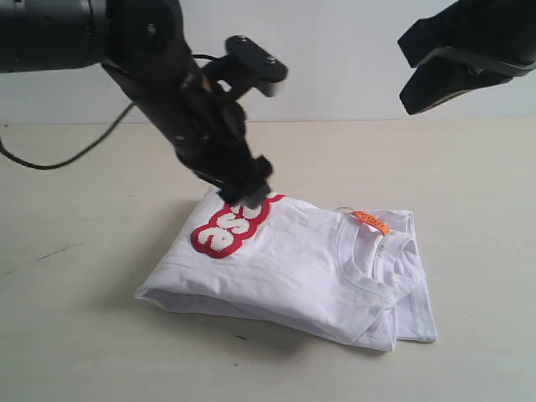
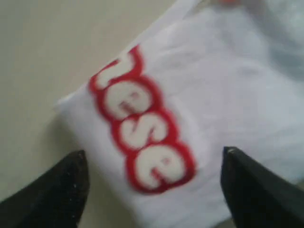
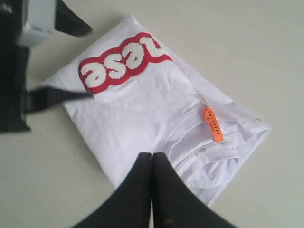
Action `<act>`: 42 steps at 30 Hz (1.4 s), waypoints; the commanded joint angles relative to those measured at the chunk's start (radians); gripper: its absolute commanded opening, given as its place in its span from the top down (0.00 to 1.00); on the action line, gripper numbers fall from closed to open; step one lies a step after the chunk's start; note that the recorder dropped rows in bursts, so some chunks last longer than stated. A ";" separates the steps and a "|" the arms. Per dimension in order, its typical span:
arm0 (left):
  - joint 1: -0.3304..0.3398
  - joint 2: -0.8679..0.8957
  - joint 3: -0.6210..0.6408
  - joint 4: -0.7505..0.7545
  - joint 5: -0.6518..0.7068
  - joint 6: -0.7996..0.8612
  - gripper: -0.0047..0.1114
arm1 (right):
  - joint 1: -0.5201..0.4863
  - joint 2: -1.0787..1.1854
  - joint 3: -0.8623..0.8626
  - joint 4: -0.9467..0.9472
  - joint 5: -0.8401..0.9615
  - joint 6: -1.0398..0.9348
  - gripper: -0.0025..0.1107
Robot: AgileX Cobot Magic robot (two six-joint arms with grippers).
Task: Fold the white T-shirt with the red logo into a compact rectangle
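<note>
Shirt: white T-shirt (image 1: pixel 310 268) only partly folded, flat on tabletop (image 1: pixel 84 335), mid-scene, collar end twd right.
Logo: red logo (image 1: pixel 228 230) face up on top layer, far-left corner; "ese" and part of another letter show.
Tag: orange tag (image 1: pixel 370 221) by collar.
L fingers (image 2: pixel 57 190): wide apart, gripping nothing, well above logo; not touching cloth.
R fingers (image 3: pixel 137 190): pressed together, empty, up high, well clear of shirt.
</note>
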 commanded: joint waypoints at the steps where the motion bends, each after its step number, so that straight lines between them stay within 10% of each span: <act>1: 0.079 -0.012 0.010 0.267 0.148 -0.189 0.64 | 0.002 0.028 0.011 -0.020 -0.029 -0.006 0.98; 4: 0.130 -0.025 0.040 0.259 0.096 -0.233 0.95 | 0.002 0.049 0.033 -0.014 -0.046 -0.006 0.98; 14: 0.239 -0.096 0.126 0.186 -0.054 -0.250 0.96 | 0.018 0.264 0.112 -0.008 -0.149 0.020 0.98; 28: 0.221 0.035 0.243 -0.522 -0.185 0.341 0.96 | 0.058 0.573 0.112 -0.183 -0.394 0.161 0.98; 42: 0.235 0.233 0.243 -0.324 -0.146 0.231 0.96 | 0.058 0.833 -0.176 -0.248 -0.403 0.207 0.98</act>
